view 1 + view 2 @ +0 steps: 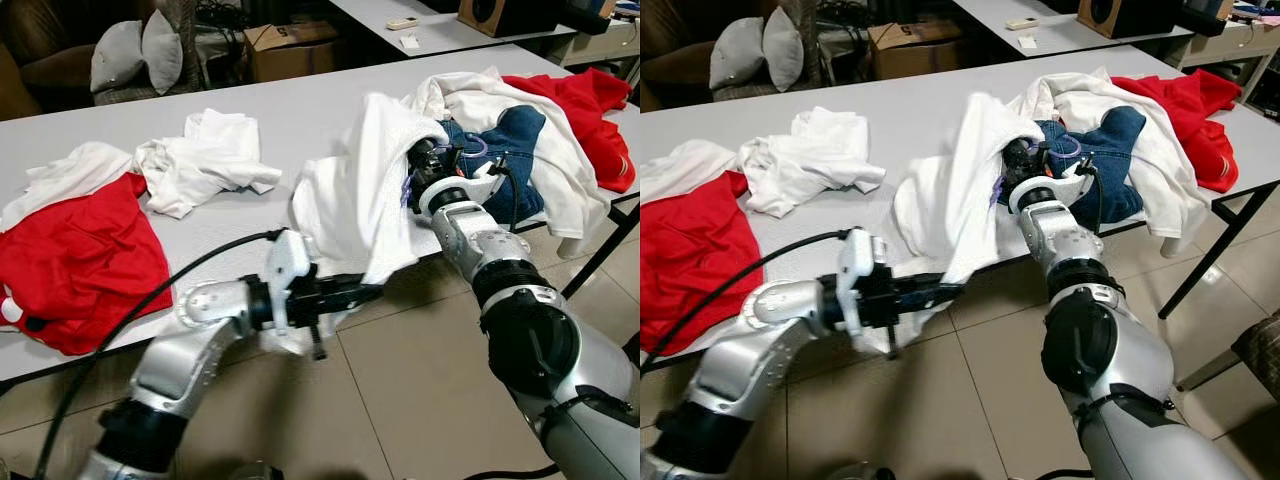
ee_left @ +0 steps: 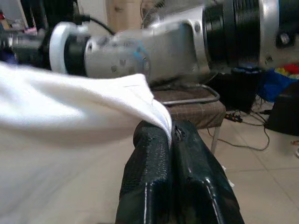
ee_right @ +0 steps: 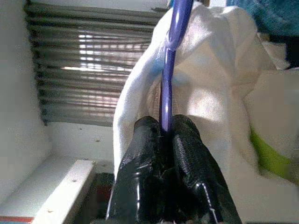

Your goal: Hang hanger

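Note:
A white shirt (image 1: 355,190) drapes from the table's front edge down toward the floor. Under its upper fold my right gripper (image 1: 415,160) is shut on a purple hanger (image 3: 169,56), whose thin bar rises from between the fingers inside the shirt. A bit of purple shows beside the wrist (image 1: 407,185). Below the table edge my left gripper (image 1: 372,292) is shut on the shirt's lower hem (image 2: 154,109), with the cloth pinched between its two black fingertips. Most of the hanger is hidden by the cloth.
The grey table (image 1: 300,110) carries a red and white garment (image 1: 75,245) at the left, a crumpled white shirt (image 1: 205,160) in the middle, and a pile with jeans (image 1: 505,150) and red cloth (image 1: 590,110) at the right. Table legs (image 1: 600,250) stand at right. Tiled floor below.

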You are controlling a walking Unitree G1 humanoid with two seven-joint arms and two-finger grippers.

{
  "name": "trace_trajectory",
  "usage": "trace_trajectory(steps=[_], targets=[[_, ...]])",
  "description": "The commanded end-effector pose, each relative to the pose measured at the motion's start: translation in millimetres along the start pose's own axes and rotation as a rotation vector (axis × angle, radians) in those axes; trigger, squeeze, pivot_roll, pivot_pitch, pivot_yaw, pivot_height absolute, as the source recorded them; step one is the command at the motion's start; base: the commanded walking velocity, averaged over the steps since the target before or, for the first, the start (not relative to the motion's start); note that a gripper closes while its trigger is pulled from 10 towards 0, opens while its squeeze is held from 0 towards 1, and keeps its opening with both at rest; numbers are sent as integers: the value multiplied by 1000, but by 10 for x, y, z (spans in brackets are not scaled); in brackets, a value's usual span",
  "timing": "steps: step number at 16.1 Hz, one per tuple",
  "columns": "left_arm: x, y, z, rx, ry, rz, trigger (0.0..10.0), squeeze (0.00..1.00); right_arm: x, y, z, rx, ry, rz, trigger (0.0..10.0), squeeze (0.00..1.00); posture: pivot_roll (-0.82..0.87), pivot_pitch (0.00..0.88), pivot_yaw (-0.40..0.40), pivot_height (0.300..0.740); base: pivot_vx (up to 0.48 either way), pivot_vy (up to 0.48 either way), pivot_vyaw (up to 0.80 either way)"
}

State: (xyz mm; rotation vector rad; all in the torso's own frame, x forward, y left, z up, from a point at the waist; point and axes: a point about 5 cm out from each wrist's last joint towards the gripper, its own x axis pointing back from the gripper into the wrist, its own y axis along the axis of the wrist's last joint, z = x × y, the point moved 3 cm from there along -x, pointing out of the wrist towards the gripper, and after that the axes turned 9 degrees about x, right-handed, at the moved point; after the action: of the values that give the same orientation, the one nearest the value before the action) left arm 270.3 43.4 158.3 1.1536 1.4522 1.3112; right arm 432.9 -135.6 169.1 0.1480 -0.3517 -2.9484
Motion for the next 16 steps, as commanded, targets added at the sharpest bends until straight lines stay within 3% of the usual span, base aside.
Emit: trace_trajectory(steps=[1, 4, 7, 8, 9, 13, 14, 15, 16], targets=[[-152, 94, -97, -27, -66, -22, 0, 0, -51, -3, 97, 68, 6, -7, 10000, 0, 25, 0, 9, 740, 0, 0, 0], [-264, 407, -196, 27, -126, -148, 0, 0, -57, -60, 69, 210, -32, 12, 10000, 0, 16, 0, 13, 740, 0, 0, 0], [-312, 583, -306, 86, -189, -222, 0, 0, -54, -25, 49, 186, -54, -9, 10000, 0, 9, 0, 17, 740, 0, 0, 0], [-398, 581, -237, 80, -107, -233, 0, 0, -73, -120, 102, 193, -28, 38, 10000, 0, 9, 0, 17, 740, 0, 0, 0], [-427, 480, -130, 21, -18, -163, 0, 0, -82, -219, 148, 209, 3, 94, 10000, 0, 7, 0, 16, 740, 0, 0, 0], [-355, 366, 63, -64, 93, -38, 0, 0, -69, -401, 249, 312, 82, 225, 10000, 0, -8, 0, 20, 740, 0, 0, 0], [-322, 356, 104, -74, 118, -28, 1373, 0, -61, -382, 264, 316, 90, 232, 10000, 0, -11, 0, 21, 740, 0, 0, 0], [-289, 370, 120, -69, 128, -38, 10000, 0, -51, -345, 281, 316, 98, 230, 10000, 0, -15, 0, 24, 740, 0, 0, 0], [-249, 376, 112, -58, 123, -43, 10000, 0, -40, -311, 294, 325, 106, 231, 10000, 0, -17, 0, 25, 740, 0, 0, 0]])
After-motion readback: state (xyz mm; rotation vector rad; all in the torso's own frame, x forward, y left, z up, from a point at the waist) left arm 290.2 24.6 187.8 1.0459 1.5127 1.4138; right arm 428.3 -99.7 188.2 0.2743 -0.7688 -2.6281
